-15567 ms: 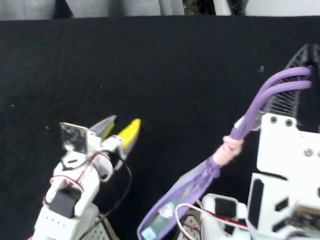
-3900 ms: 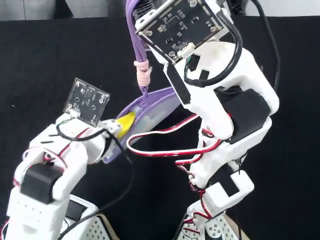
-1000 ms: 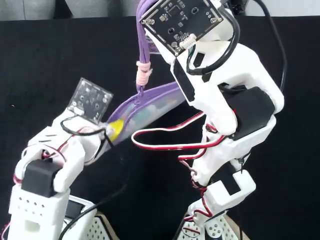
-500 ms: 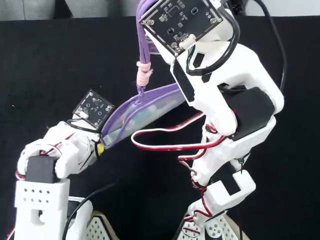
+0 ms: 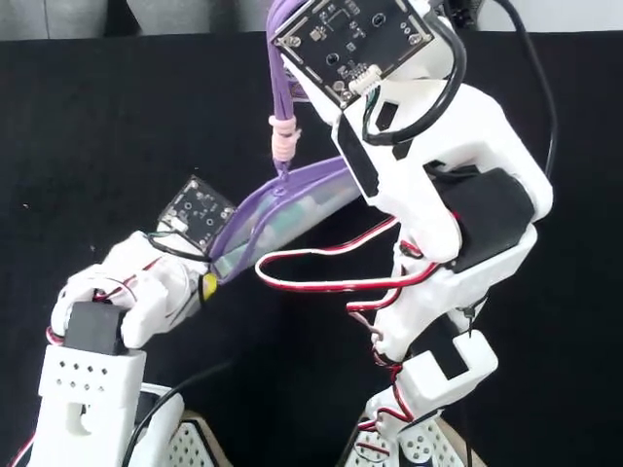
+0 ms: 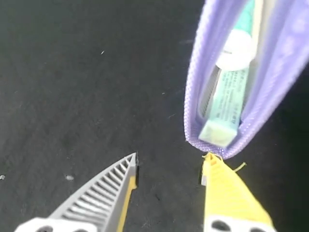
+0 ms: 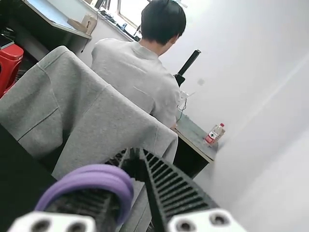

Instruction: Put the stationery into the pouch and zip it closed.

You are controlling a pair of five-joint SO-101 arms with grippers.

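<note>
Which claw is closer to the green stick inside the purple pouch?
Left. The left gripper sits open right at the low end of the pouch, where the green stick shows. The right gripper is at the far end, high up, clamped on the pouch's strap.

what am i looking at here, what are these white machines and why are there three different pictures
These are two small white robot arms, the left arm and the right arm, standing at a black table. Each ends in a two-fingered gripper. The high view looks down on both from a fixed camera. The other two pictures come from small cameras on each arm's wrist, so you see that arm's own fingers up close. The right gripper is shut on the purple strap and holds the purple pouch up by it. The pouch is unzipped, with a teal stick-shaped item and other stationery inside. The left gripper is open at the pouch's lower end, its yellow finger tip right at the fabric, not clamping it.
</note>
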